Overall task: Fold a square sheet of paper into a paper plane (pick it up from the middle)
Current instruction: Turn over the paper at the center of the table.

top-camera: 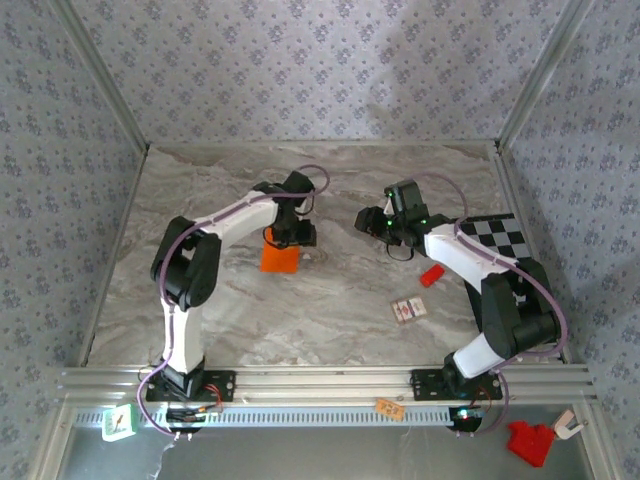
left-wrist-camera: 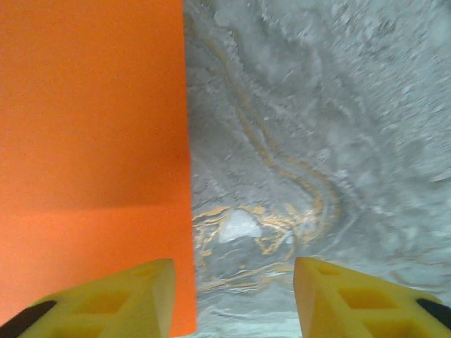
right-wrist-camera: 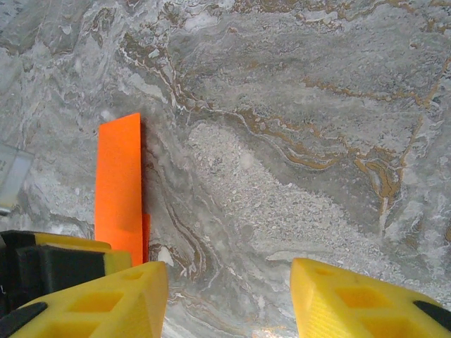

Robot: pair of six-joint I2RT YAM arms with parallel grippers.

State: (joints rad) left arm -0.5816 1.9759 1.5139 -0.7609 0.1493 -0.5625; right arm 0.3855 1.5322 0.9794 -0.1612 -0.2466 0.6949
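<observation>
Orange paper sheet (top-camera: pixel 279 258) lies on the marble table (top-camera: pixel 350 330), left of centre, as a small folded piece. In the top view the left gripper (top-camera: pixel 283 240) hangs over the sheet's far edge. The right gripper (top-camera: pixel 368 220) points toward it from the right, apart from the paper. A small red block (top-camera: pixel 431 275) and a checkered board (top-camera: pixel 505 238) sit near the right arm, well away from the sheet.

In the left wrist view the orange paper sheet (left-wrist-camera: pixel 91 141) covers the left part of the picture, flat on the table, its straight right edge running down toward the fingers. The left gripper (left-wrist-camera: pixel 234 296) has its jaws spread: one yellow finger (left-wrist-camera: pixel 134 299) is over the paper's edge, the other over bare marble, and neither pinches the sheet.

In the right wrist view the orange paper sheet (right-wrist-camera: pixel 118 190) shows as a narrow strip to the left. The right gripper (right-wrist-camera: pixel 229 296) has its jaws spread over bare marble, clear of the paper.
</observation>
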